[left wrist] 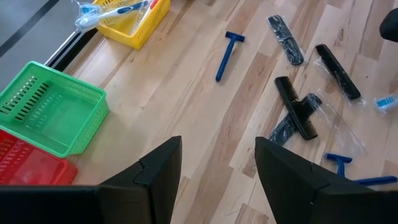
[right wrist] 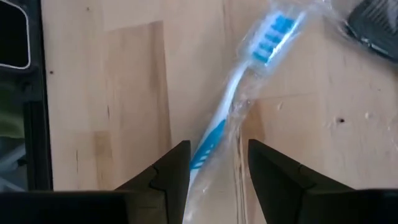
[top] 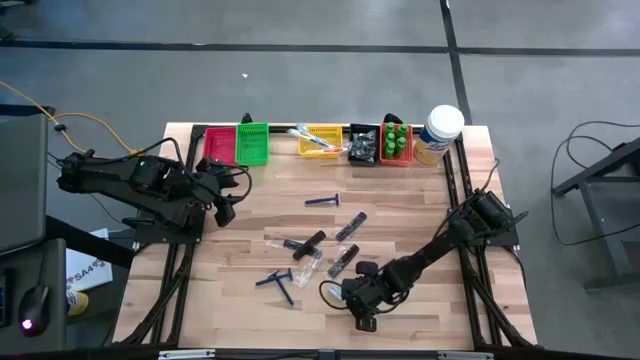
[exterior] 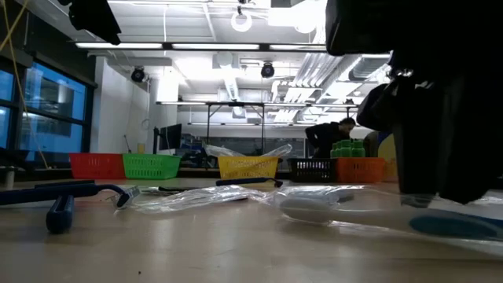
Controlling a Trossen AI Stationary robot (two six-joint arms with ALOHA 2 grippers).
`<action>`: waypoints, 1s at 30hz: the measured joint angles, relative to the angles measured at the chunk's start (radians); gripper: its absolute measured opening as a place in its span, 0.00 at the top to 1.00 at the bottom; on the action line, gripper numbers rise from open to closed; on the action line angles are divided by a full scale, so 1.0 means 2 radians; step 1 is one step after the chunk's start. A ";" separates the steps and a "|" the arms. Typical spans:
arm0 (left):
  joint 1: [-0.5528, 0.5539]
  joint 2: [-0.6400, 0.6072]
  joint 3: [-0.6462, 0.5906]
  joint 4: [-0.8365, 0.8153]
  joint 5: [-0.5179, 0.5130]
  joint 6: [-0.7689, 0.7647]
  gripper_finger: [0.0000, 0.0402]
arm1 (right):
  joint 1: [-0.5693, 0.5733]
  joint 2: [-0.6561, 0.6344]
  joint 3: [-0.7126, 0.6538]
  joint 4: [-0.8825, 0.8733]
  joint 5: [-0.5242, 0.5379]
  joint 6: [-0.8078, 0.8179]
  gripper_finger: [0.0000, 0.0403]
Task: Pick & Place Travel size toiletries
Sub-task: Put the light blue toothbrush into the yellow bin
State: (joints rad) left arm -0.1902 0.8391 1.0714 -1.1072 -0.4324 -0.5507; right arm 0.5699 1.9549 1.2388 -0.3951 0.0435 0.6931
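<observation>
Two fingers of the right gripper (right wrist: pixel 214 171) straddle the wrapped toothbrush (right wrist: pixel 249 93), lined up to pinch it, while the left gripper (left wrist: pixel 217 174) waits, fingers wide.

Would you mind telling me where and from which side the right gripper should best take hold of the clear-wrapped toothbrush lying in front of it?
Probably at the slim handle, from straight above. The toothbrush lies flat on the table, handle running between the open right gripper fingers, bristle head pointing away.

Clear-wrapped blue & white toothbrush (right wrist: pixel 239 102): handle end hidden btwn right gripper (right wrist: pixel 219 171) fingers, wrap cut off at frame edge. Low view: right arm blocks table's far right side.
</observation>
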 joint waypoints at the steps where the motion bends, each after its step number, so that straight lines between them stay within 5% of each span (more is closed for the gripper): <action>1: 0.000 0.000 0.000 0.000 0.000 0.000 0.51 | 0.000 0.000 0.000 0.000 -0.005 0.005 0.63; 7: 0.000 0.000 0.000 -0.001 0.000 0.003 0.51 | -0.001 0.000 0.000 0.033 -0.049 0.023 0.59; 16: 0.000 0.000 0.000 -0.001 0.000 0.009 0.51 | -0.001 0.000 0.000 0.045 -0.010 0.045 0.36; 30: 0.000 0.000 0.000 -0.001 0.000 0.011 0.51 | 0.018 0.000 0.000 0.028 0.048 -0.027 0.38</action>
State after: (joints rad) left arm -0.1902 0.8391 1.0714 -1.1095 -0.4324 -0.5278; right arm 0.6055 1.9549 1.2388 -0.3387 0.1394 0.6397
